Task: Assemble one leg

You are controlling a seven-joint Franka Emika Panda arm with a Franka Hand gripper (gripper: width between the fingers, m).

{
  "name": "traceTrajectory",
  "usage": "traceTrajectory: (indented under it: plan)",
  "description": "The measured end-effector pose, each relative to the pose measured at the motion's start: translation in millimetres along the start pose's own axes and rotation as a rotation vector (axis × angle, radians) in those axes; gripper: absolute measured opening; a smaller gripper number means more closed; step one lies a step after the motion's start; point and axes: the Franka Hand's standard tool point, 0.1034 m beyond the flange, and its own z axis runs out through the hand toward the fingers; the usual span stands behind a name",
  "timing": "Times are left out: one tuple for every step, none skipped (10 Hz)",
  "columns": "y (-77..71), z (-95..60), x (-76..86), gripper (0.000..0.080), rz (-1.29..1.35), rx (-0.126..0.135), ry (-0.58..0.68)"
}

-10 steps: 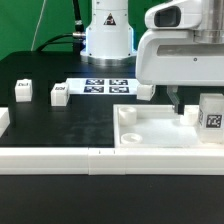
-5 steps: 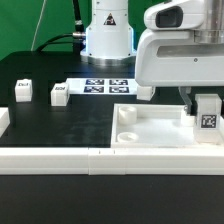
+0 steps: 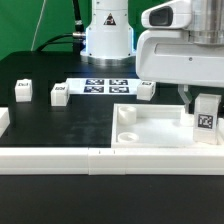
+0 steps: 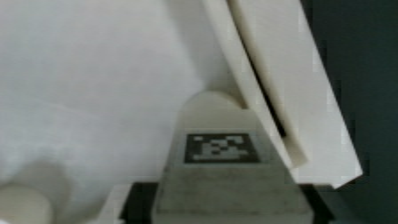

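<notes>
My gripper (image 3: pixel 205 107) is shut on a leg (image 3: pixel 206 119), a small white block whose marker tag faces the camera. It holds the leg upright at the near right corner of the white tray-shaped part (image 3: pixel 160 133), low in the tray, close to its rim. I cannot tell whether it touches the floor. In the wrist view the leg (image 4: pixel 222 140) fills the space between my dark fingers (image 4: pixel 150 203), next to the tray's raised rim (image 4: pixel 267 70). Three more legs stand on the black table: two at the exterior view's left (image 3: pixel 22 91) (image 3: pixel 60 94) and one by the tray (image 3: pixel 146 90).
The marker board (image 3: pixel 105 85) lies behind the tray, in front of the arm's base. Long white border rails (image 3: pixel 60 156) run along the table's front edge. A round boss (image 3: pixel 127 135) sits in the tray's near left corner.
My gripper has closed on the leg in the tray's right corner.
</notes>
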Motion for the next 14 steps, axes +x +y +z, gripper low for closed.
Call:
traceTrajectory:
  plan:
    - [0.3, 0.1, 0.2, 0.029, 0.141, 0.013, -0.002]
    - [0.4, 0.4, 0.7, 0.029, 0.256, 0.028, -0.001]
    - [0.1, 0.6, 0.4, 0.0291, 0.368, 0.034, 0.003]
    - [-1.0, 0.6, -0.7, 0.0291, 0.481, 0.033, 0.0]
    - [-1.5, 0.7, -1.2, 0.0291, 0.568, 0.034, -0.003]
    - [-2.7, 0.7, -1.9, 0.0291, 0.708, 0.039, -0.01]
    - [-4.2, 1.1, -3.6, 0.0291, 0.849, 0.04, -0.01]
    - [-5.0, 1.4, -4.6, 0.0291, 0.957, 0.039, -0.01]
    - [-5.1, 1.5, -4.1, 0.0291, 1.004, 0.043, -0.013]
    - [-5.2, 1.4, -3.8, 0.0291, 1.078, 0.046, -0.021]
    - [-5.2, 1.4, -3.5, 0.0291, 1.131, 0.048, -0.027]
    - [-5.2, 1.4, -3.4, 0.0291, 1.133, 0.049, -0.027]
    - [-5.4, 1.4, -3.6, 0.0291, 1.147, 0.049, -0.029]
    - [-5.4, 1.8, -3.8, 0.0291, 1.128, 0.049, -0.029]
